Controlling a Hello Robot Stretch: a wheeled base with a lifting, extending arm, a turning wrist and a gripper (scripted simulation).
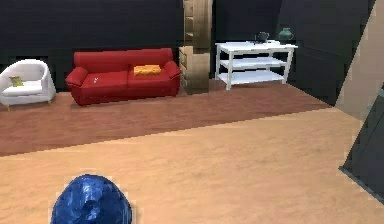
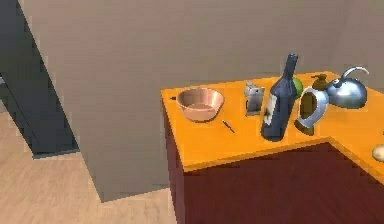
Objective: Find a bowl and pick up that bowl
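You see a red sofa upper left of centre with 1 orange cushion on it, a white armchair at the far left, a white shelf table upper right, and a blue rounded object at the bottom edge.

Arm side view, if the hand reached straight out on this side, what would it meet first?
Probably the counter: its dark red front stands nearest on that line. Raised above the orange top, the hand would likely come to the bowl first, with the bottle just right. Depth is unclear.
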